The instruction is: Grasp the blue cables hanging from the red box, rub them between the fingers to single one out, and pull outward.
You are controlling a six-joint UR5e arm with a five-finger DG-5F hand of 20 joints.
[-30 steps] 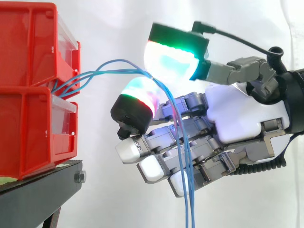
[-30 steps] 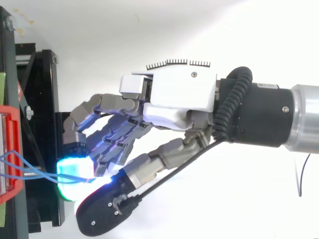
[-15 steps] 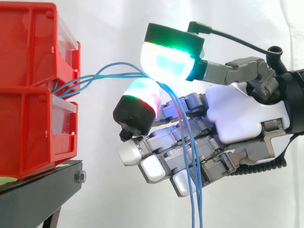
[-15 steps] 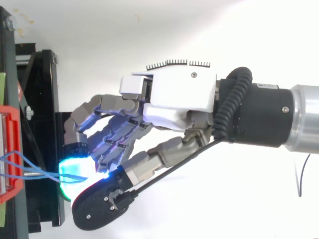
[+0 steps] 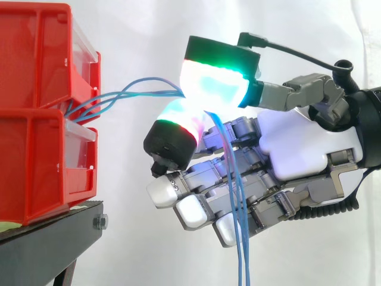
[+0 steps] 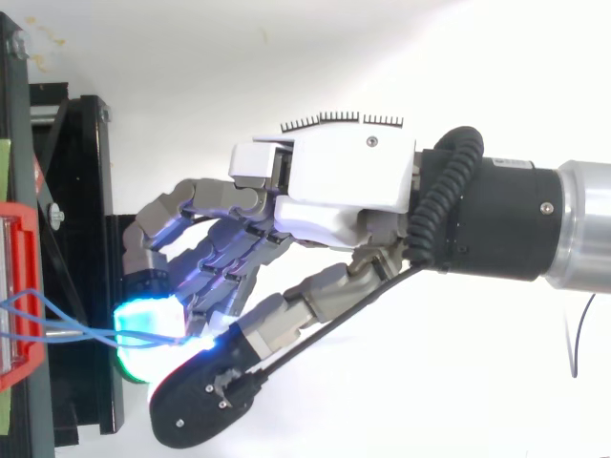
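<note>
Several thin blue cables point(image 5: 128, 90) run out of the gap between two stacked red bins point(image 5: 41, 113) and bend down past my hand point(image 5: 297, 149). The thumb pad, glowing white, cyan and green, presses onto a fingertip pad point(image 5: 175, 134) with the cables pinched between them. Below the pinch the cables point(image 5: 238, 226) hang down in front of the other curled fingers. In the top view the cables point(image 6: 67, 329) leave the red bin point(image 6: 19, 296) at the left edge and reach the glowing pads of the hand point(image 6: 334, 186).
The bins rest on a black stand point(image 5: 53, 244) at the lower left. A white curtain hangs behind everything. The arm's black and silver wrist point(image 6: 516, 224) reaches in from the right.
The thumb pad has slid slightly right and back over the fingertip pad, rolling the cables. The hanging strands below the hand have shifted and spread a little.
</note>
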